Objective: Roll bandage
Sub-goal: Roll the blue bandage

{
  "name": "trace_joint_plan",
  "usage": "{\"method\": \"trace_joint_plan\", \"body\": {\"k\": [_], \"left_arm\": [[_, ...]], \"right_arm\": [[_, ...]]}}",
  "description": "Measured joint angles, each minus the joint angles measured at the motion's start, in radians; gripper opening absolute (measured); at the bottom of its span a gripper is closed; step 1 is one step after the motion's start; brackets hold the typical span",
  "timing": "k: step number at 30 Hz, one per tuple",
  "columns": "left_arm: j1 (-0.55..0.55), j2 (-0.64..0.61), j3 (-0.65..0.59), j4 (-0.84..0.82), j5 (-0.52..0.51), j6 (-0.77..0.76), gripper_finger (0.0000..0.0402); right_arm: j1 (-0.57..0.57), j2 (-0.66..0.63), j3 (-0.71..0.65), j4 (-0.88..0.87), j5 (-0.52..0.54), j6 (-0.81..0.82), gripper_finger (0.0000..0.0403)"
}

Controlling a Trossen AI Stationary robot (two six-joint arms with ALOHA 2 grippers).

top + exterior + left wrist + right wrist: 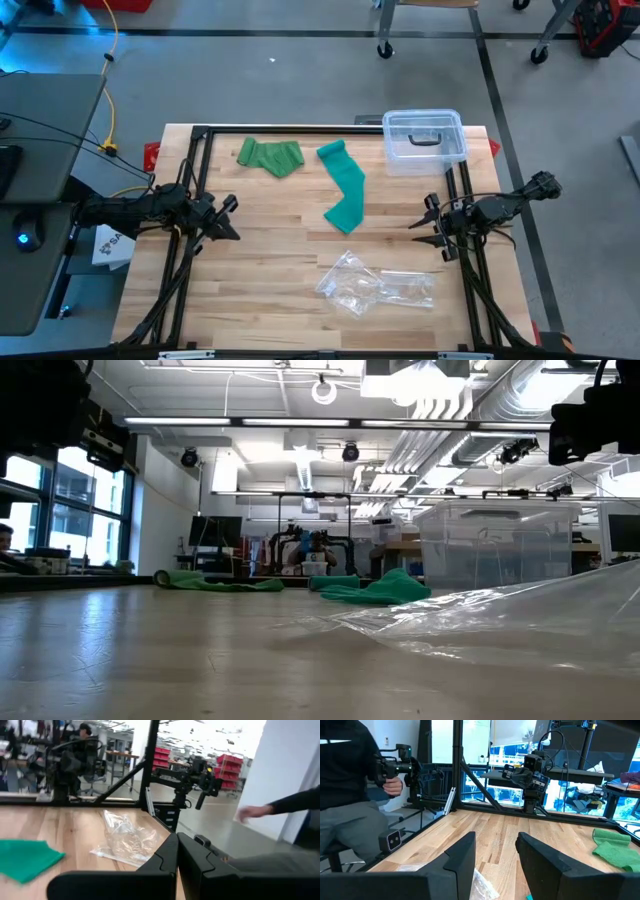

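Lying on the table (pixel 250 270): two green bandages (pixel 271 155) (pixel 345 187), one clear box (pixel 424 138), one plastic bag (pixel 375 284); left gripper (pixel 226 218) clenched empty, right gripper (pixel 430 226) released

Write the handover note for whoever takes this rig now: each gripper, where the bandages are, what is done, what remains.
Left gripper: shut, empty, at the table's left edge.
Right gripper: open, empty, at the right edge.
Teal bandage: unrolled, mid-table.
Green bandage: bunched at the far side.
Clear box: far right corner. Plastic bag: near side.
Done: nothing rolled yet.
Left: roll the bandages.
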Motion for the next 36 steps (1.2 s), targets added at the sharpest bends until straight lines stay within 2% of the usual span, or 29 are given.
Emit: {"method": "trace_joint_plan", "body": {"k": [3, 7, 12, 15, 17, 20, 26, 29, 32, 34, 36], "left_arm": [[0.0, 0.0, 0.0, 0.0, -0.057, -0.011, 0.0001], [0.0, 0.0, 0.0, 0.002, -0.187, 0.008, 0.0001], [0.0, 0.0, 0.0, 0.002, -0.342, -0.008, 0.0001], [0.0, 0.0, 0.0, 0.001, -0.42, -0.013, 0.0001], [0.0, 0.001, 0.0, 0.001, -0.472, -0.013, 0.0001], [0.0, 0.001, 0.0, 0.001, -0.529, -0.015, 0.0001], [0.0, 0.002, 0.0, 0.003, -0.574, -0.067, 0.0001], [0.0, 0.002, 0.0, 0.003, -0.589, -0.066, 0.0001], [0.0, 0.002, 0.0, 0.003, -0.607, -0.072, 0.0001], [0.0, 0.002, 0.0, 0.003, -0.627, -0.09, 0.0001], [0.0, 0.002, 0.0, 0.004, -0.655, -0.093, 0.0001]], "right_arm": [[0.0, 0.0, 0.0, 0.0, 0.0, 0.0, 0.0141], [0.0, 0.0, 0.0, 0.0, 0.0, -0.008, 0.0141], [0.0, 0.0, 0.0, 0.0, 0.002, -0.334, 0.0141], [0.0, -0.001, 0.006, -0.005, 0.029, -0.412, 0.0141], [0.0, 0.0, 0.009, 0.049, 0.063, -0.513, 0.0141], [0.0, -0.001, 0.013, 0.136, 0.047, -0.579, 0.0141], [0.0, 0.0, 0.014, 0.364, -0.048, -0.564, 0.0141], [0.0, 0.0, 0.014, 0.485, -0.151, -0.441, 0.0141], [-0.004, 0.0, 0.014, 0.598, -0.189, -0.463, 0.0141], [-0.008, 0.002, 0.015, 0.68, -0.169, -0.406, 0.0141], [-0.019, 0.006, 0.034, 0.709, -0.012, -0.235, 0.0141]]}}
